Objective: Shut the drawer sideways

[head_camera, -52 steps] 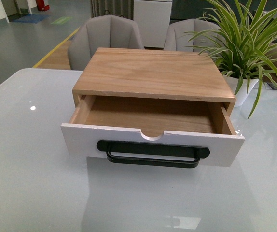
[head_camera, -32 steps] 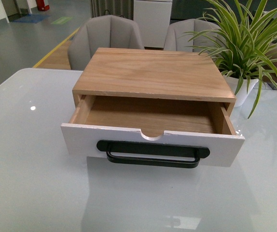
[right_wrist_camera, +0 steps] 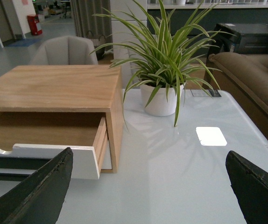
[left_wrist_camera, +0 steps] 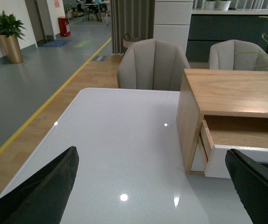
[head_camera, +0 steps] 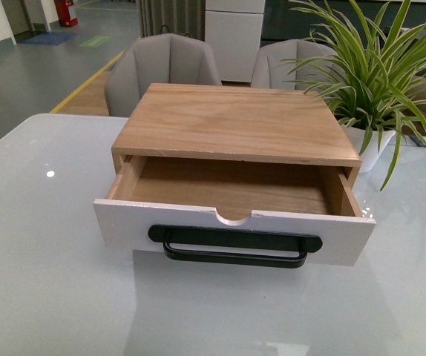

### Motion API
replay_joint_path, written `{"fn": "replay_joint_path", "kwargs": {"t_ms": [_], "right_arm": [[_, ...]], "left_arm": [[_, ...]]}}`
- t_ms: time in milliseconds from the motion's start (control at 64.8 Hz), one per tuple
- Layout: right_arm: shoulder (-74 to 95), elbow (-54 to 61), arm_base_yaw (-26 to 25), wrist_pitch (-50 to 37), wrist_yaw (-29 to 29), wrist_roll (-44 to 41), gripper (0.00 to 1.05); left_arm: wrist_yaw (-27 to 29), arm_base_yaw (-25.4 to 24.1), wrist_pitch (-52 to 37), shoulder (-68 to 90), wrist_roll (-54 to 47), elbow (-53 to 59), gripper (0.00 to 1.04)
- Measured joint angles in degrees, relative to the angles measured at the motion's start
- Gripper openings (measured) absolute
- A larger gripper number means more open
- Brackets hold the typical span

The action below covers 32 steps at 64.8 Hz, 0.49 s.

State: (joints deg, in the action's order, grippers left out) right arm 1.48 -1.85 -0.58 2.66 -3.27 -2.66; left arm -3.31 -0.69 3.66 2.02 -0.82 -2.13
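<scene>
Fingers [left_wrist_camera: 40, 196] spread, left gripper [left_wrist_camera: 151, 155], right gripper [right_wrist_camera: 149, 155]; drawer [head_camera: 287, 222] open.

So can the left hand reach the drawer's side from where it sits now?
Probably yes. The left hand is open, and only bare table lies between it and the drawer, which stands pulled out of the wooden case; nothing blocks that side.

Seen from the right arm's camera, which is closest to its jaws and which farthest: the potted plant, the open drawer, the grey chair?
1. drawer, white front just ahead of the right gripper, jaws open.
2. potted plant, farther along the table.
3. grey chair, beyond the table's far edge.
</scene>
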Motion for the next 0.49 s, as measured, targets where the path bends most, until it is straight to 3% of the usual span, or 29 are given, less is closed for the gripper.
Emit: {"fn": "replay_joint_path", "kwargs": {"t_ms": [46, 139, 324, 401, 493], "right_arm": [[5.09, -2.29, -0.37, 6.23, -4.59, -4.98, 0.96], [12.26, -2.6, 2.21, 4.11, -5.66, -12.92, 0.96], [28.83, -4.74, 4.33, -9.92, -7.54, -25.7, 0.96], [42.34, -7.1, 4.35, -18.51, -8.41, -32.15, 0.96], [50.88, -9.6, 4.81, -20.55, -9.4, -36.52, 0.96]], "left_arm": [[-5.84, -0.72, 10.54, 6.08, -1.18, -4.17, 0.96], [-7.48, 0.94, 14.12, 12.96, -2.86, -6.16, 0.96], [-9.86, 4.22, 1.49, 25.55, -8.7, -8.09, 0.96], [-10.49, 6.19, -9.86, 38.01, -12.37, -9.05, 0.96], [-11.98, 8.85, -17.03, 47.36, -15.26, -10.34, 0.96]]}}
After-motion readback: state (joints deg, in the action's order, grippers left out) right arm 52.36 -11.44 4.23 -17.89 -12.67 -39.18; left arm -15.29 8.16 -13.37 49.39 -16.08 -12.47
